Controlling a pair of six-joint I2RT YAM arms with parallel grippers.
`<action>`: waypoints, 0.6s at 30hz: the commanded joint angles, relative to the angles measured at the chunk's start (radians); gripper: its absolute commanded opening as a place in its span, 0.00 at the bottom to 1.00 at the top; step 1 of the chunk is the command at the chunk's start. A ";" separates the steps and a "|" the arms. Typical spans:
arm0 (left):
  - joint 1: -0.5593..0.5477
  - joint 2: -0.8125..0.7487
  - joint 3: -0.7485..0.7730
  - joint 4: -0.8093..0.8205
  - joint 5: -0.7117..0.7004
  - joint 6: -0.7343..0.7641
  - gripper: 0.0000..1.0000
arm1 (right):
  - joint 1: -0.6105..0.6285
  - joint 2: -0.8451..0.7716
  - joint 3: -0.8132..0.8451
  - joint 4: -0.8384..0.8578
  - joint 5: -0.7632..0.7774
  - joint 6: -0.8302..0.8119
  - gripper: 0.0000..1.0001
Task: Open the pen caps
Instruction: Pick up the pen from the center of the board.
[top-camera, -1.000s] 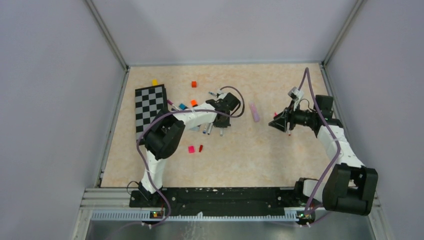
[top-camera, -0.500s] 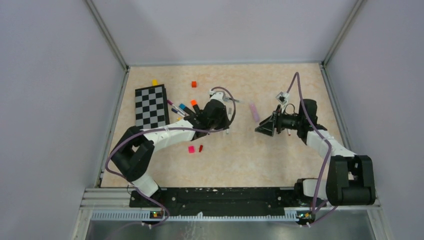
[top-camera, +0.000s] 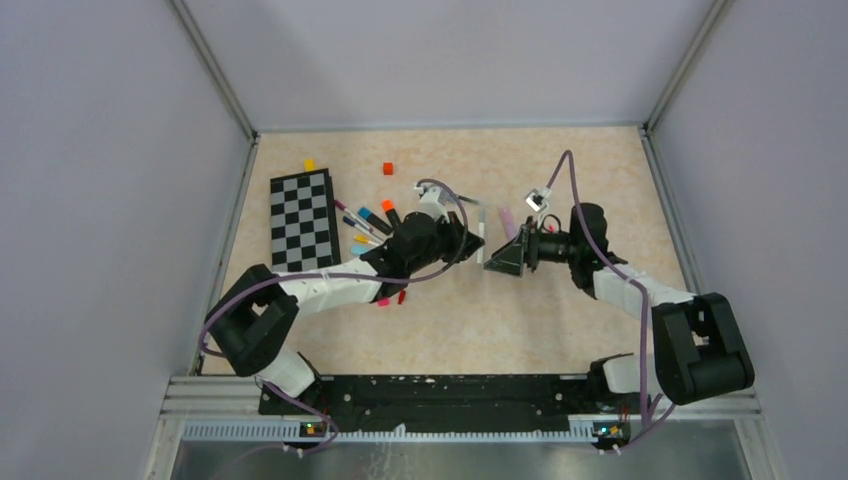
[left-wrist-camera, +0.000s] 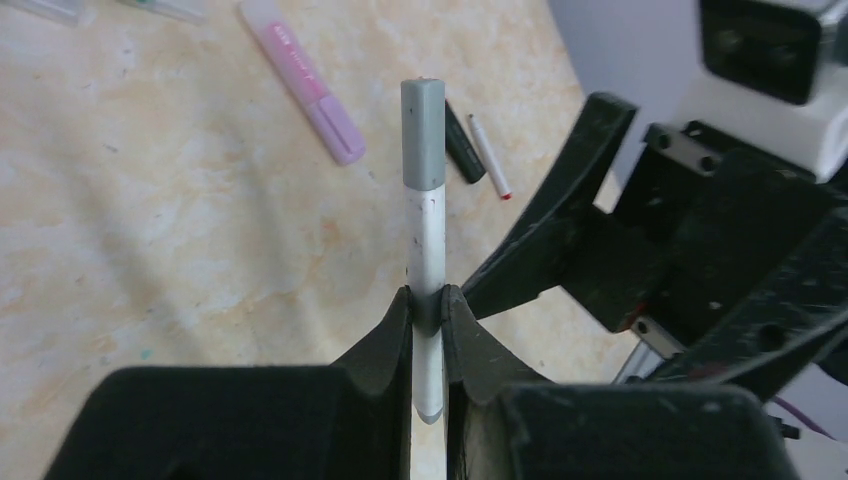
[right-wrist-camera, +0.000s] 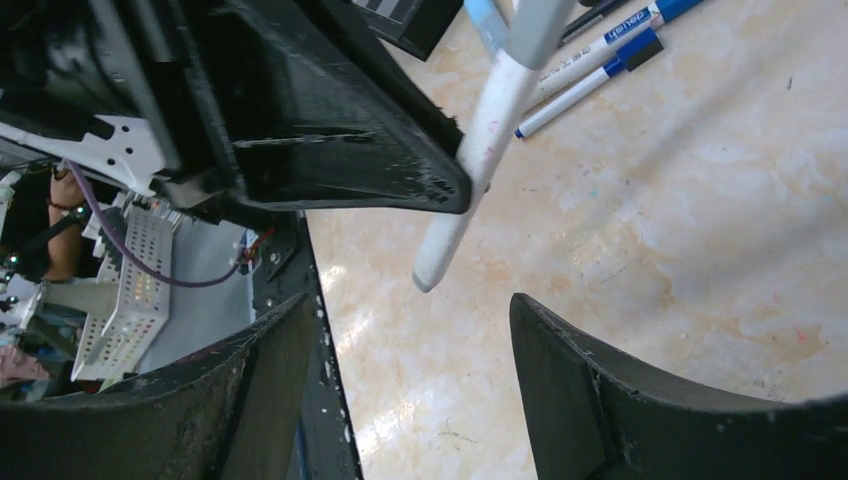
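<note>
A grey pen cap (left-wrist-camera: 423, 135) tops the pen (left-wrist-camera: 427, 250) pinched by the left end effector (left-wrist-camera: 427, 312). The right end effector (right-wrist-camera: 410, 315) is spread.

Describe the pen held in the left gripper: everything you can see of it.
A slim white plastic pen, faintly smudged, with a grey cap on its far end. The left gripper is shut on the barrel near its bare end, holding it clear of the table. The right gripper, open, stands close without touching it.
</note>
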 joint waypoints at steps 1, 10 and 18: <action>-0.025 -0.045 -0.018 0.150 0.008 -0.056 0.00 | 0.037 0.021 0.043 0.005 0.082 0.022 0.69; -0.068 -0.023 -0.013 0.199 -0.009 -0.081 0.00 | 0.053 0.029 0.059 0.003 0.132 0.030 0.51; -0.085 -0.008 -0.007 0.208 -0.009 -0.079 0.00 | 0.053 0.023 0.074 0.009 0.099 0.020 0.14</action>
